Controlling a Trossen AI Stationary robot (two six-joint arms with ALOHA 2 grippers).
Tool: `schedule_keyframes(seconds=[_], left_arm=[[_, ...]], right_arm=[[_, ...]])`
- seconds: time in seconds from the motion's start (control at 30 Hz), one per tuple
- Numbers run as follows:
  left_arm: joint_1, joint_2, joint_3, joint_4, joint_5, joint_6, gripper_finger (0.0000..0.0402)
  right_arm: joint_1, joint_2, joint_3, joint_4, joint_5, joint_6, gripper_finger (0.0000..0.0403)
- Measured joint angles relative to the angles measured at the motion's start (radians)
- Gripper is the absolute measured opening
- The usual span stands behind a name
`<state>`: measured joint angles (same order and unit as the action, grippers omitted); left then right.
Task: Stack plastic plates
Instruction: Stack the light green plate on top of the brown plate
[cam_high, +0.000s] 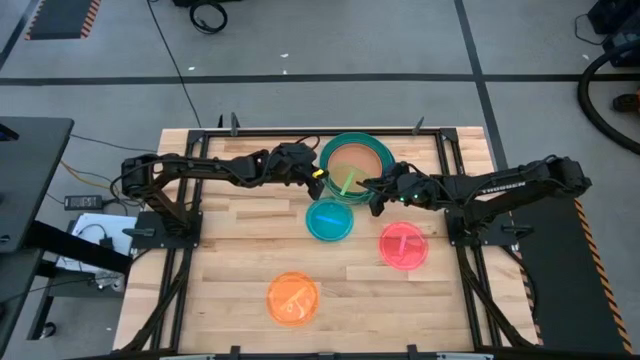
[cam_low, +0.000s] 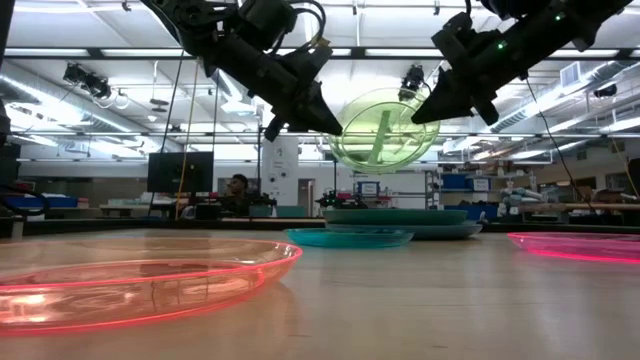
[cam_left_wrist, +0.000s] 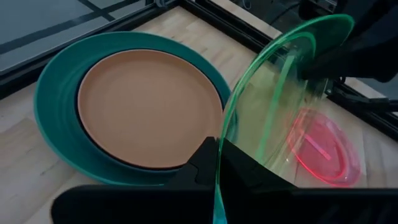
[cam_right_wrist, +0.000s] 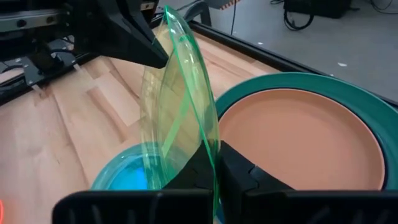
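A clear green plate is held in the air at a slant between my two grippers, above the table's middle; it also shows in the low view. My left gripper is shut on one side of its rim, my right gripper on the opposite side. Behind it a peach-tan plate lies in a large teal plate at the far centre. A cyan plate, a pink-red plate and an orange plate lie flat on the table. My left gripper pinches the green plate's rim between its two fingers, coming slanted down from the table's left. The plate is tilted about halfway, lifted clear of the table. My right gripper pinches the opposite rim between its two fingers, coming slanted down from the table's right, with the plate slanted between the two grippers.
The cyan plate lies just below the held plate, toward the near edge. A black frame runs along the table's far and side edges. Bare wood lies near left.
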<state>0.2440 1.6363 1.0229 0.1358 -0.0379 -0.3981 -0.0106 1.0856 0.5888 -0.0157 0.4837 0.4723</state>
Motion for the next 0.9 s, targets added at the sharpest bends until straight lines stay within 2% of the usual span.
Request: schedule_keyframes(seconds=[0.13,0.33,0.53,0.7,0.9], left_arm=[[-0.001,-0.001,0.000,0.001,0.006,0.042,0.0048],[0.007,-0.038,0.001,-0.044,0.013,0.122,0.0145],[0.027,-0.175,0.002,-0.195,-0.040,0.209,0.0214],[0.002,-0.278,0.002,-0.322,-0.075,0.249,0.0226],[-0.122,-0.282,0.002,-0.367,-0.122,0.249,0.0218]], right_arm=[[0.000,-0.012,0.000,0.001,-0.014,-0.005,0.0012],[-0.005,-0.042,0.000,0.001,-0.036,-0.006,0.0012],[-0.044,-0.064,0.000,-0.004,-0.066,0.005,0.0012],[-0.126,-0.066,0.000,-0.033,-0.108,0.035,0.0012],[-0.261,-0.040,0.000,-0.056,-0.173,0.093,0.0012]])
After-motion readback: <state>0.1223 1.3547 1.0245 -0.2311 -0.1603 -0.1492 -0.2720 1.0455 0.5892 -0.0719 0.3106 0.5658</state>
